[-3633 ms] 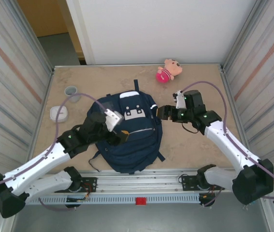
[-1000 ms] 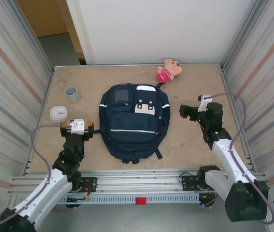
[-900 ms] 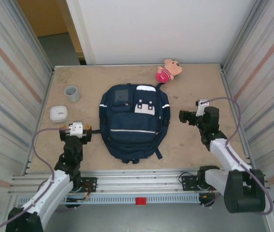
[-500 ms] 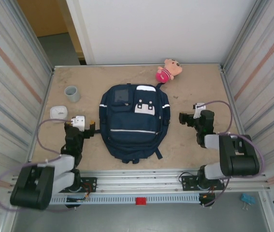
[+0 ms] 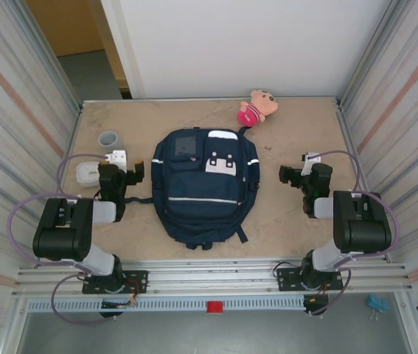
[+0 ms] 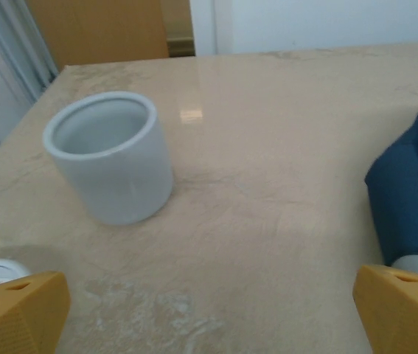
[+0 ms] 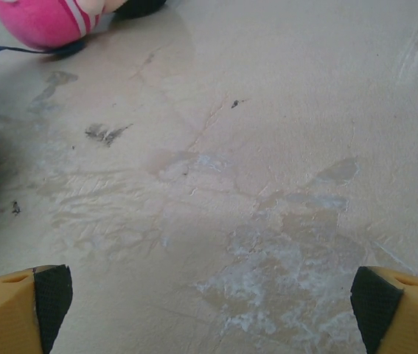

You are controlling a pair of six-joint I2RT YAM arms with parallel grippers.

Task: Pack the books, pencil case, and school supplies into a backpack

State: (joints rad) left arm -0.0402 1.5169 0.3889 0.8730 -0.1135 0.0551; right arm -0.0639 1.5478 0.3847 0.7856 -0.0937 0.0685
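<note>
- At mid-table, backpack (image 5: 205, 184) is laid flat, front side up.
- Left gripper (image 6: 209, 317), right gripper (image 7: 209, 310): jaws spread wide, nothing held, one ea. side.
- Packing judged compl.; both to be parked clear of it.

Pulls the left gripper (image 5: 123, 170) and right gripper (image 5: 304, 175) off the backpack (image 5: 205, 184), back to either side of it. Lies flat now.

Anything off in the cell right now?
Nothing spilled or damaged. Backpack lies flat and straight mid-table, grey cup upright. Only oddity: pale smears and dark specks on the table right of the backpack.
</note>
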